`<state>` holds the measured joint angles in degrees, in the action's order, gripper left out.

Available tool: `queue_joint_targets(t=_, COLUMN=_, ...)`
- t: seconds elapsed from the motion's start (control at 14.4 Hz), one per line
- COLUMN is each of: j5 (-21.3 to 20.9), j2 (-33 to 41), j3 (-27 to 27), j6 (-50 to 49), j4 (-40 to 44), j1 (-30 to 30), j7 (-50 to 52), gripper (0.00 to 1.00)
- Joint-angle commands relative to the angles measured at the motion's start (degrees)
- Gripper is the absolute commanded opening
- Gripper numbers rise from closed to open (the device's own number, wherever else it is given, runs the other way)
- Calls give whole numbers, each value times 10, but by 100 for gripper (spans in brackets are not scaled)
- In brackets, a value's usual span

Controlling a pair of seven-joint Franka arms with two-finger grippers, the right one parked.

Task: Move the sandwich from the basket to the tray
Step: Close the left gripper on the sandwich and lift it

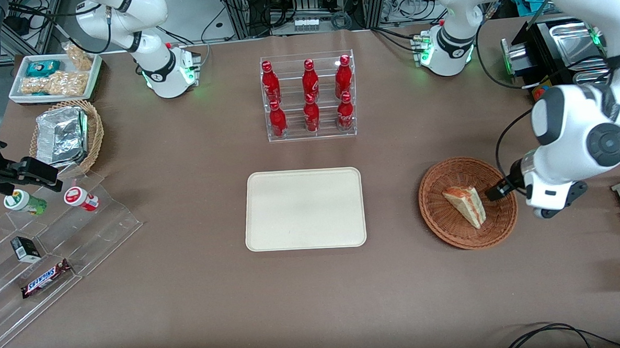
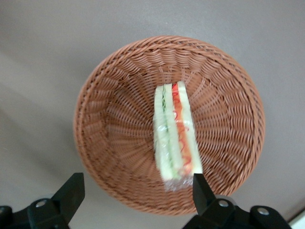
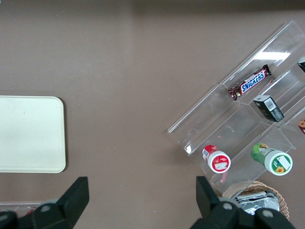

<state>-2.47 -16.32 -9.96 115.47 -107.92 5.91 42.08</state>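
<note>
Sandwich (image 2: pixel 174 136): lies in basket (image 2: pixel 109 95), long axis running away from the fingers.
Gripper (image 2: pixel 136 193): above basket's rim, fingers (image 2: pixel 71 191) wide apart, holding nothing.
Tray (image 1: pixel 304 208): bare, toward the parked arm.

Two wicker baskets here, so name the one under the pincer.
The reddish-brown basket holding the sandwich; the open pincer hovers above it. The tan basket holds foil.

Basket (image 2: pixel 109 143) rough woven wicker; tray (image 1: pixel 304 208) smooth matt plastic; sandwich (image 2: pixel 175 136) glossy film-wrapped; gripper (image 2: pixel 136 191) black, over basket.
</note>
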Motion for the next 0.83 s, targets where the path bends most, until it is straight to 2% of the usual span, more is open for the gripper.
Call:
queue_joint_targets(t=0.0, j5=1, j2=-28, j3=1, j6=31, j4=3, j1=-5, j7=58, gripper=100)
queue_joint_targets(t=0.35, j5=-3, j2=-62, j3=0, j6=72, j4=-13, j1=-7, j7=82, gripper=100)
queue_joint_targets(t=0.56, j5=-4, j2=-67, j3=1, j6=155, j4=-54, j1=-28, j7=114, gripper=100)
queue_joint_targets(t=0.77, j5=-5, j2=-72, j3=1, j6=157, j4=-57, j1=-29, j7=114, gripper=100)
